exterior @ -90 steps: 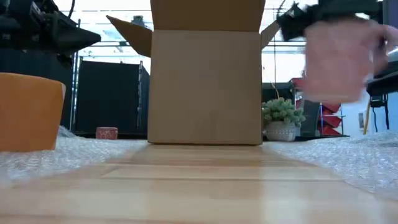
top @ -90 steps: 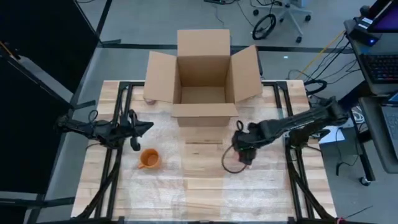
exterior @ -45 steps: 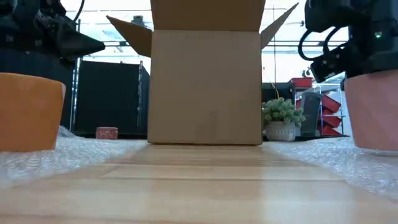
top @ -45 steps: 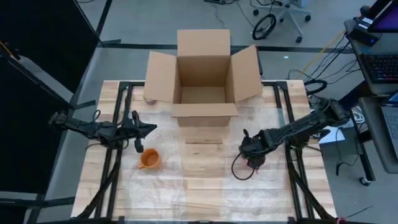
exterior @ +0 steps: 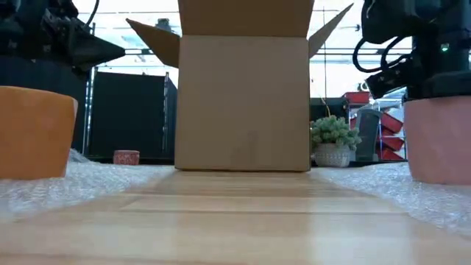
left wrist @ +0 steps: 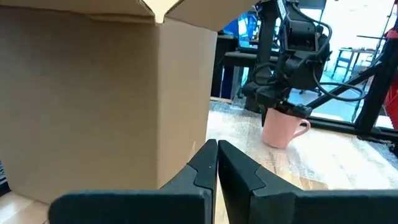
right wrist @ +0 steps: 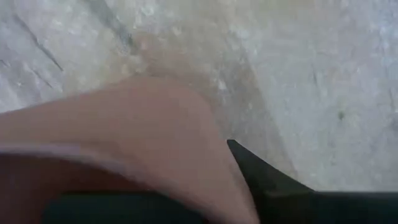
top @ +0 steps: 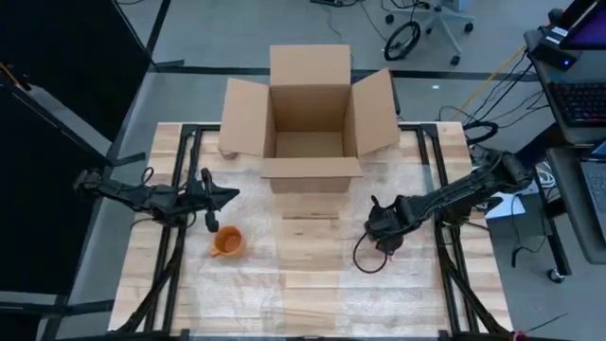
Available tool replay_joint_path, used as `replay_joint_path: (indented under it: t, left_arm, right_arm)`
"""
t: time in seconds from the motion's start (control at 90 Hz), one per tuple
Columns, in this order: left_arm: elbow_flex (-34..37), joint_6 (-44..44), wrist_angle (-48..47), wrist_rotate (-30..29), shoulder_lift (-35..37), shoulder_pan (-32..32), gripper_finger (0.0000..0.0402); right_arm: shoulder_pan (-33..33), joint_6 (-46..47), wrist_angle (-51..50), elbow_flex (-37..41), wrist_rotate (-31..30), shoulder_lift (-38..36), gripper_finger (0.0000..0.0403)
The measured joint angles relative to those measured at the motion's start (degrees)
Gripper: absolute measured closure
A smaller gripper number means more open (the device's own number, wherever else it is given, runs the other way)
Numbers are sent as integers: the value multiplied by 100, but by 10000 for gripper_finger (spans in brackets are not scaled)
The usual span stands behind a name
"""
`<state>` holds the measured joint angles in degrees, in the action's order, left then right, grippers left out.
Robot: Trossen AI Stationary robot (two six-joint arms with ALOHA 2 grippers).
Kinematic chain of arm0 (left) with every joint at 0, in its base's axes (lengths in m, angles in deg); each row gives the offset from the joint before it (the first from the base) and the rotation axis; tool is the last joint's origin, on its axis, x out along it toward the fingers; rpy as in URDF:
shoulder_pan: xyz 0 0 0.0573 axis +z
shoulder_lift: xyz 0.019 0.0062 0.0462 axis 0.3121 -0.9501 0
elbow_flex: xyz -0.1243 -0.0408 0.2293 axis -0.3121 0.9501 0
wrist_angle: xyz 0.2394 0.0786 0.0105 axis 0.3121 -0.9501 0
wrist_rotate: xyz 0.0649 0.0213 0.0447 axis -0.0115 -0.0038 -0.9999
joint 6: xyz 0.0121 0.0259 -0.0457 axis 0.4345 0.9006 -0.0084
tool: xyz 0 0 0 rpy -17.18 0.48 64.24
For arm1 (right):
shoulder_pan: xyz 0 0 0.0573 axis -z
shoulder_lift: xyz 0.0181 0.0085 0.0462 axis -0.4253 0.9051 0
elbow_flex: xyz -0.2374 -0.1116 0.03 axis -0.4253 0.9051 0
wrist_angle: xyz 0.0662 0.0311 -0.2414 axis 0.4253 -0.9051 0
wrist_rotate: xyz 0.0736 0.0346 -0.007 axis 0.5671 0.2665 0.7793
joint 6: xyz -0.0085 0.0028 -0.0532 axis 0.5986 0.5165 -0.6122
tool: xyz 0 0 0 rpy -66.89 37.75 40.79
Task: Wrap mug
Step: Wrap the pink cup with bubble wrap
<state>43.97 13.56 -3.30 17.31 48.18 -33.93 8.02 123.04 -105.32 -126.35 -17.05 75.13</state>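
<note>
A pink mug stands upright with its base on bubble wrap at the table's right. My right gripper is shut on the mug from above; the left wrist view shows them beyond the box. An orange mug stands on bubble wrap at the left, and fills the left edge of the low view. My left gripper hovers shut and holding nothing, just beyond the orange mug toward the far edge. My right gripper holds the pink mug by its rim, coming from above with its fingers pointing down. One finger shows against the outside of the wall; the mug hides the other. The mug stands upright, its base on the bubble wrap.
An open cardboard box stands at the far middle, flaps spread. Bare wood runs down the table's middle between the two bubble wrap sheets. A black cable loop hangs by my right gripper. A small plant stands beyond the table.
My right gripper has carried the pink mug toward the table's right edge and down, from lifted clear to standing on the bubble wrap. My left gripper has shifted a little toward the right.
</note>
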Motion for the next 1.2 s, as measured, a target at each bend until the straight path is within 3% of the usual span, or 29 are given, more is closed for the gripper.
replay_joint_path:
  t: [0.233,0.533,0.7,0.822,1.033,1.2]
  left_arm:
    - [0,0,-13,0,0,-1,402]
    - [0,4,-17,0,0,-1,402]
    - [0,2,-17,0,0,0,402]
    - [0,0,-15,0,0,-1,402]
    - [0,2,-15,0,1,0,402]
    - [0,-2,-24,174,2,-1,402]
  right_arm:
    - [-59,7,-353,-144,158,-22,271]
    - [-144,61,-1532,-1598,100,-614,184]
    - [-1064,493,-1026,-2299,157,-837,178]
    - [-1976,744,43,-2439,-245,-699,188]
    - [-3091,599,1637,-2446,-1030,200,199]
    - [-3520,835,2002,-2468,-980,1106,199]
